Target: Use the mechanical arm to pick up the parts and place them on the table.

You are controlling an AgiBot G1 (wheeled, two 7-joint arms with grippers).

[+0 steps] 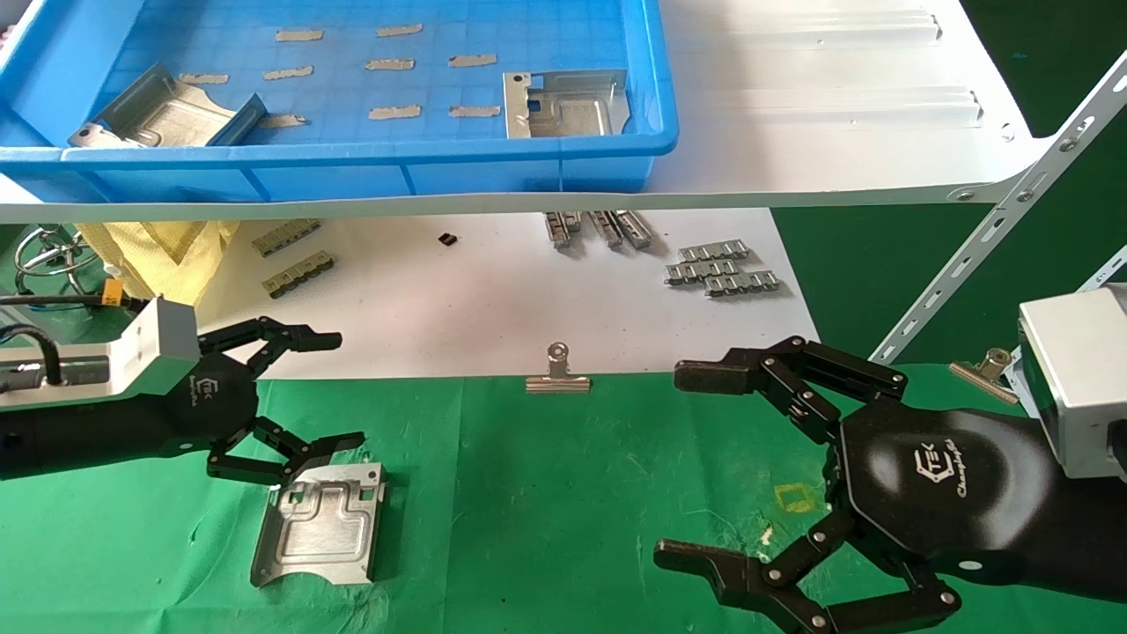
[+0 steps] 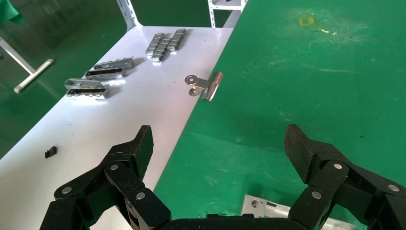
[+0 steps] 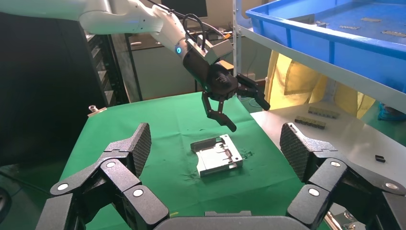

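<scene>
Green wrinkled cloth covers the table (image 1: 563, 493); at its left the left gripper (image 1: 339, 392) hangs above the cloth with fingers spread wide, holding nothing; the right wrist view shows it clear of the surface. One silver part (image 1: 321, 524) lies flat on the cloth just beneath and beside the lower fingertip — released, flanges upward. Behind, a blue bin (image 1: 352, 167) on the white shelf (image 1: 836, 97) holds two more parts: one tilted at its left end (image 1: 163, 114), one flat toward its right (image 1: 563, 104). A binder clip (image 1: 557, 374) grips the cloth's far edge at centre; grey link strips (image 1: 722, 267) rest on the white sheet (image 1: 493, 299) beyond. At right, the right gripper (image 1: 682, 467) hovers over bare cloth — fingers spread, empty.
</scene>
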